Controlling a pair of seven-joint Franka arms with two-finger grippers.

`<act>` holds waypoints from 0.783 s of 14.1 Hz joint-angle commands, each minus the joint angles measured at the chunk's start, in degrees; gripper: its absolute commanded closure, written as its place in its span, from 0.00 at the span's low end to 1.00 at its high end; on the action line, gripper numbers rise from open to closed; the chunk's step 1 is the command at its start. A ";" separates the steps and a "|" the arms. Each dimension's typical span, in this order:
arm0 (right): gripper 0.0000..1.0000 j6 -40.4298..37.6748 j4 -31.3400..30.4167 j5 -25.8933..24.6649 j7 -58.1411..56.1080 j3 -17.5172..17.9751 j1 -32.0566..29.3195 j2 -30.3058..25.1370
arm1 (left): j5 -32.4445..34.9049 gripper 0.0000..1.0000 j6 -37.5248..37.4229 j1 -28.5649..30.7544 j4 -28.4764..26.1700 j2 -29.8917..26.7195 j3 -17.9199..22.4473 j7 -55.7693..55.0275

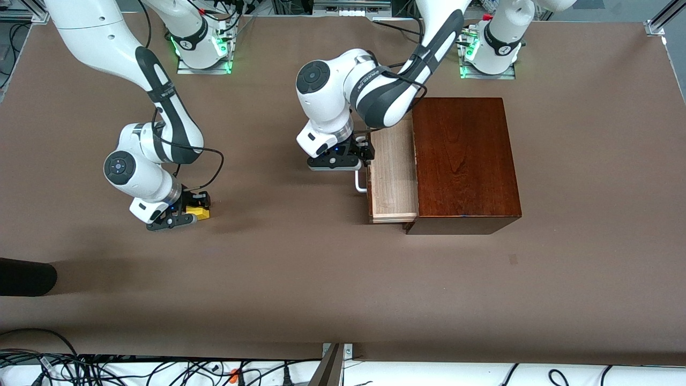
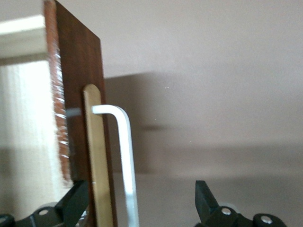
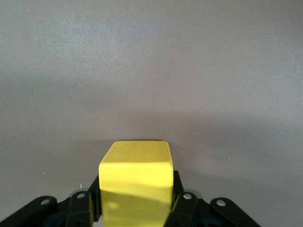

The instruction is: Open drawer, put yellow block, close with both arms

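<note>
Down at the brown table (image 1: 321, 279), toward the right arm's end, the right gripper (image 1: 188, 213) is clamped on the yellow block (image 1: 201, 213). Its black fingers (image 3: 182, 201) press two sides of the cube, which sits at table level; whether it rests on the surface or is just off it cannot be told. The block is a plain bright-yellow cube with soft edges, about as wide as the gripper. Above it, the right arm (image 1: 155, 145) bends sharply at its wrist and rises to its base at the top of the front view.

Nearer the middle of the table, the left gripper (image 1: 348, 155) sits at the drawer's (image 1: 394, 177) dark front, its fingers (image 2: 206, 201) spread apart. One finger is on each side of the front panel and the white U-shaped handle (image 2: 125, 156), not closed on either. The left arm (image 1: 375, 91) folds over the gripper and runs back to its base.

The drawer is pulled partly out of the dark reddish-brown box (image 1: 463, 161), showing its pale wood inside. The block lies well apart from the drawer, toward the right arm's end.
</note>
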 commanded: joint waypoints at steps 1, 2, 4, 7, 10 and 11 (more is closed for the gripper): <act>0.80 0.35 -0.38 1.02 -1.17 0.30 -0.13 -0.66 | -0.21 0.00 -6.16 3.34 5.02 -1.26 -0.13 6.05; 0.80 0.35 -0.38 1.02 -1.17 0.21 -0.13 -0.66 | -0.38 0.00 -7.83 5.45 5.90 -1.53 -0.56 9.30; 0.80 0.26 -0.03 1.02 -1.43 0.30 -0.13 -1.36 | -2.22 0.00 -9.77 9.41 5.91 -4.07 -0.39 14.40; 0.80 -9.80 4.25 0.93 -1.00 0.38 0.83 -5.31 | -7.75 0.00 -9.87 16.61 5.91 -6.01 -0.39 21.44; 0.80 -25.00 12.60 0.67 -0.73 0.56 0.92 -8.04 | -8.21 0.00 -9.87 22.24 5.91 -7.24 -0.22 27.34; 0.80 -29.75 15.67 0.50 -0.73 1.26 1.27 -8.92 | -8.30 0.00 -9.78 24.09 5.91 -7.24 -0.39 29.00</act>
